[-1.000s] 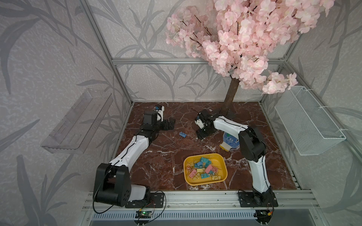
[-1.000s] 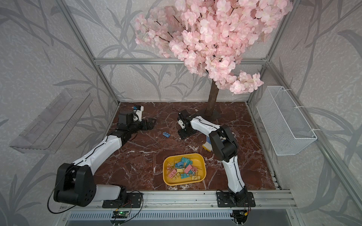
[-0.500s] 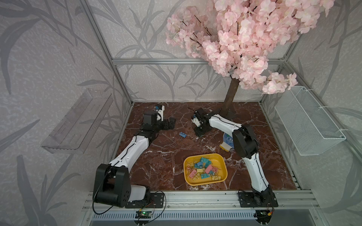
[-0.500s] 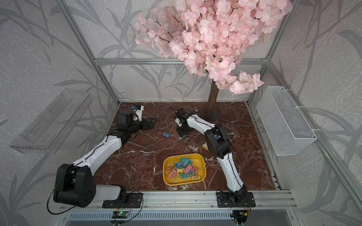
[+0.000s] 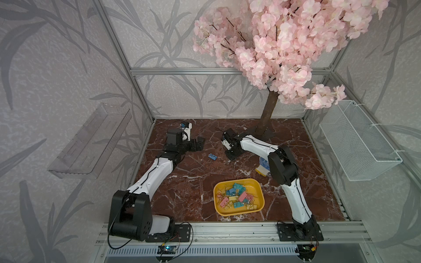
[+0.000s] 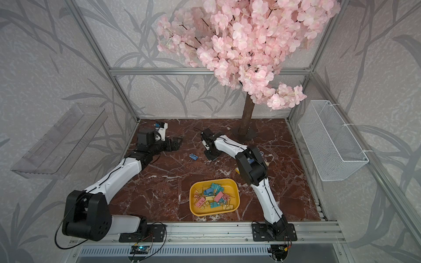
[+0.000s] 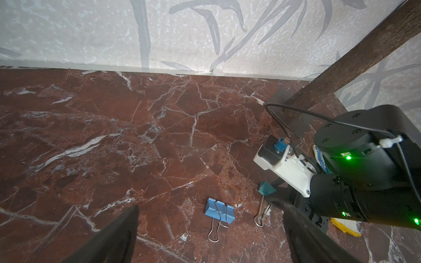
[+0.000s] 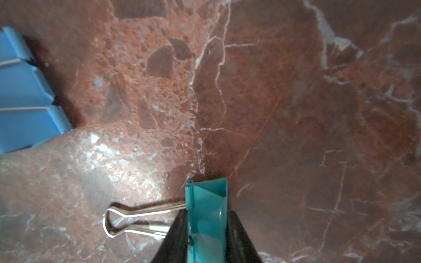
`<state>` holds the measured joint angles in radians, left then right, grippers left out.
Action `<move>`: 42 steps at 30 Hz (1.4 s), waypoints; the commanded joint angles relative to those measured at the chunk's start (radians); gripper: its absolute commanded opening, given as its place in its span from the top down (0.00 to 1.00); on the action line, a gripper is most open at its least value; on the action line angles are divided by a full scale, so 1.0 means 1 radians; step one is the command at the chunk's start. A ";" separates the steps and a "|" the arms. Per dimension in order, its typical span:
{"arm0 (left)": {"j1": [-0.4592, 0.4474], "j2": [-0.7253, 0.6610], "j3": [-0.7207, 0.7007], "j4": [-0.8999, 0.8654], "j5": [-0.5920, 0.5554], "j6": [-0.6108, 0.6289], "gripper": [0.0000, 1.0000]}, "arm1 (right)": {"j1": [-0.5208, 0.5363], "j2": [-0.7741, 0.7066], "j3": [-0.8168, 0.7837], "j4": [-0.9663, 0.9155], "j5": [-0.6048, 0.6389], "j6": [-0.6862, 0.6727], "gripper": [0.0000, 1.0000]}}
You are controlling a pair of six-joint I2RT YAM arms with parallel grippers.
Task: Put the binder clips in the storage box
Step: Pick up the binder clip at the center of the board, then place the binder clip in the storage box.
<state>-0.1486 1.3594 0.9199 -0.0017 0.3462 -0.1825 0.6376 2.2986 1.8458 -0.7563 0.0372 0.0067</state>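
Right gripper: our right gripper [image 8: 207,227] is pinched narrow on a teal binder clip [image 8: 206,200], with one black finger pressed to each side of the clip's body. In both top views it points down at the red marble surface [image 5: 182,182], a little below the middle of the frame.
Teal binder clip: it sits between those fingers, and its wire handles stick out sideways, low over the marble. We cannot tell whether it touches the surface.
Blue binder clip: the blue binder clip [image 5: 212,156] lies loose on the surface, just left of the right gripper in both top views and between our two grippers. Its wire handles rest on the marble.
Left gripper: our left gripper [image 7: 210,206] is spread wide and holds nothing. In a top view it sits left of the blue binder clip [image 6: 193,156], and neither finger touches the clip.
Storage box: the yellow storage box [image 5: 256,187] lies flat on the surface in the lower middle of the frame in both top views, well apart from both grippers.
Binder clips: a loose heap of teal, blue, pink and yellow binder clips [image 5: 237,198] lies inside the storage box.
Glove: a white, blue-dotted glove [image 5: 263,162] with a yellow cuff lies right of centre, partly hidden behind our right arm.
Surroundings: a pink-blossomed tree [image 5: 268,111] stands at the upper right of the surface. A white wire basket [image 5: 357,141] hangs on the right wall and a clear shelf [image 5: 91,145] on the left wall.
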 commanded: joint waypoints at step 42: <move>-0.175 0.136 -0.116 0.090 -0.062 -0.704 0.22 | 0.025 -1.070 -1.053 0.133 -0.360 0.338 0.44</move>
<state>-0.3214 1.4658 0.8085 0.0834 0.2577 -0.8154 0.6559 1.2617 0.7784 -0.6464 -0.3386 0.3328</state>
